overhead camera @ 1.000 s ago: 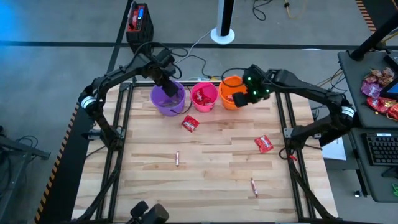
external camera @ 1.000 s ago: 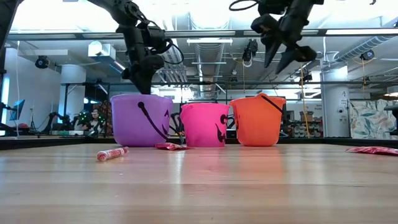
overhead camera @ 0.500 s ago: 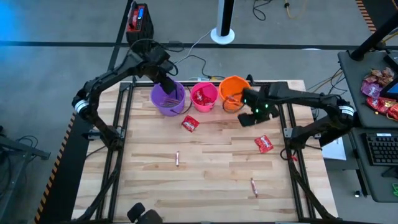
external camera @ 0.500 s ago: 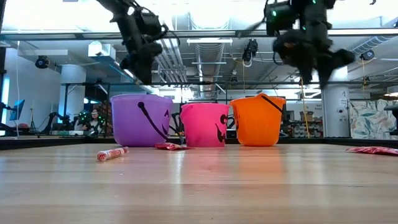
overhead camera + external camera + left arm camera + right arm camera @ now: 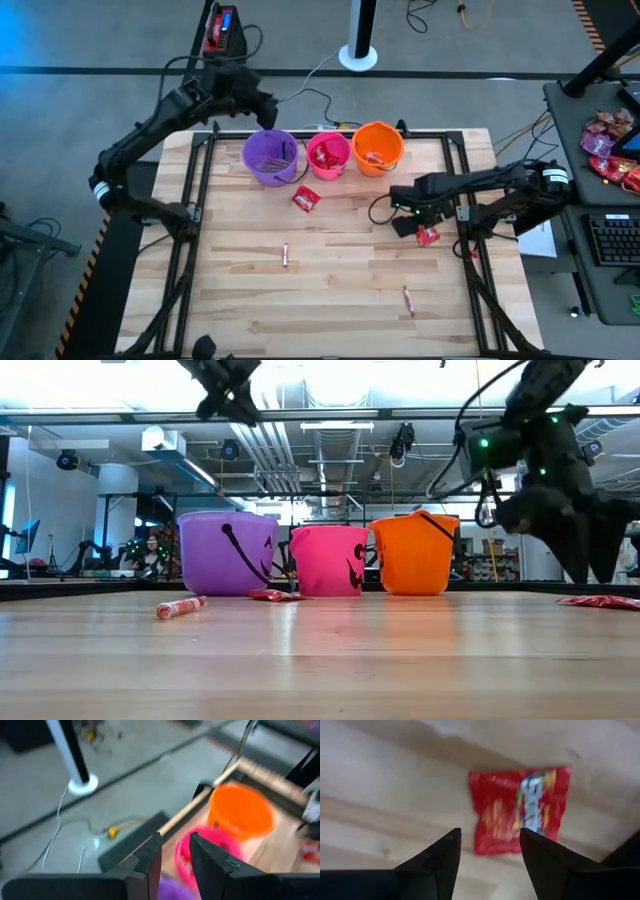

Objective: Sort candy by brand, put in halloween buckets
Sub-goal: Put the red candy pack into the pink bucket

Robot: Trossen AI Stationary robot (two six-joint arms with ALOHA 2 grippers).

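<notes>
Now the right end effector (image 5: 487, 857) hangs open-fingered over a red packet (image 5: 520, 810) — nothing between them

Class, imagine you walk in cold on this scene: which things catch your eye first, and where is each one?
Three bright buckets stand in a row at the table's far edge: purple bucket, pink bucket, orange bucket. The right gripper hovers with open fingers over a red packet near the table's right side. The left gripper waits behind the purple bucket.
</notes>
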